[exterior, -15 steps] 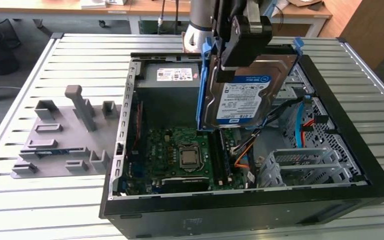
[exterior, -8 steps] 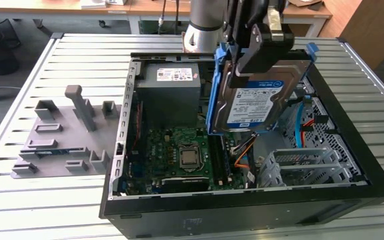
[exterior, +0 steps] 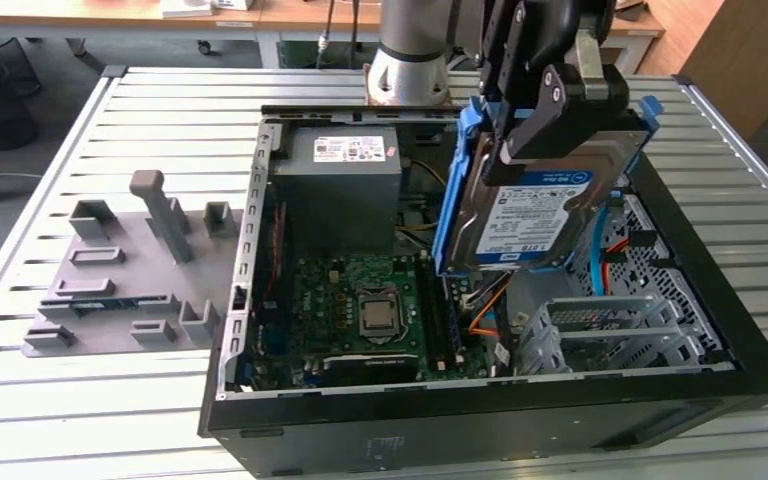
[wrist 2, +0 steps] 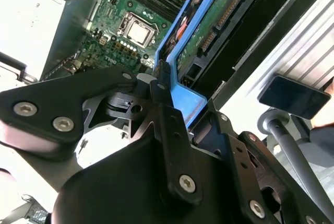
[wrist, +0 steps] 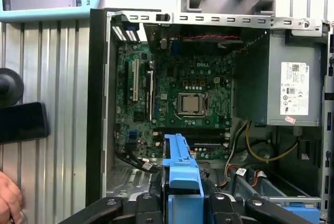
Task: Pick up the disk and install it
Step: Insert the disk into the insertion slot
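The disk [exterior: 534,215], a silver hard drive with a white-and-blue label in a blue plastic bracket, hangs tilted on edge above the open computer case [exterior: 491,412], over its side on the exterior view's right. My gripper [exterior: 546,138] is shut on the disk's upper end. In the second wrist view the black fingers [wrist 2: 166,110] clamp the blue bracket [wrist 2: 183,96], with the case's green motherboard beyond. In the first wrist view the bracket [wrist: 180,169] sticks out from the gripper over the case's interior.
Inside the case lie the green motherboard [exterior: 368,298], a grey power supply [exterior: 339,172] and a grey metal drive cage [exterior: 608,330] below the disk. A grey fixture plate [exterior: 124,275] lies on the slatted table at the exterior view's left. A hand [wrist: 7,199] and a dark phone [wrist: 22,122] are beside the case.
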Motion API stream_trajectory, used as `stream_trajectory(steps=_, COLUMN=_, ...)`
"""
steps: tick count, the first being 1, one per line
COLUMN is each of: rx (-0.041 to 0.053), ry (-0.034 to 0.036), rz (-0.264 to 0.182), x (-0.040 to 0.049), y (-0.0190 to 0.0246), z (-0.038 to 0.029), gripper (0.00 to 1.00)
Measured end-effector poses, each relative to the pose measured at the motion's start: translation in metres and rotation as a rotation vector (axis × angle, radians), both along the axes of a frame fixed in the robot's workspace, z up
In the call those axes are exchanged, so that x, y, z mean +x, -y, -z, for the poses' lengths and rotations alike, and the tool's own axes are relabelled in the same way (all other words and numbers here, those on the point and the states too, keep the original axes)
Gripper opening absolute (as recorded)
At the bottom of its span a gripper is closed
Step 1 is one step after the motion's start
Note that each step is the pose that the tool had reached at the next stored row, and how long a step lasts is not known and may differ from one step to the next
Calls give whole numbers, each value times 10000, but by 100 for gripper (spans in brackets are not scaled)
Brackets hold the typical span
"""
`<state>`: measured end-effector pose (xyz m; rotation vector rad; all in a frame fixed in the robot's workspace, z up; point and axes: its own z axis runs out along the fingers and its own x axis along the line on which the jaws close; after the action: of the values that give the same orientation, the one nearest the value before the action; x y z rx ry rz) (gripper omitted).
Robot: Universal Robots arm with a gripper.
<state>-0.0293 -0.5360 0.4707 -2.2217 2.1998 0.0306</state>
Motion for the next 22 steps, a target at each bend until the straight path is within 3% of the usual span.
stream_trajectory(steps=8, rx=-1, ry=8, rz=1, x=16, y=160, z=23, gripper=36)
stream_trajectory(steps=14, rx=-1, ry=8, rz=0, x=144, y=176, z=43, gripper=36)
stream_trajectory(steps=22, rx=-1, ry=9, rz=1, x=159, y=195, z=54, gripper=36)
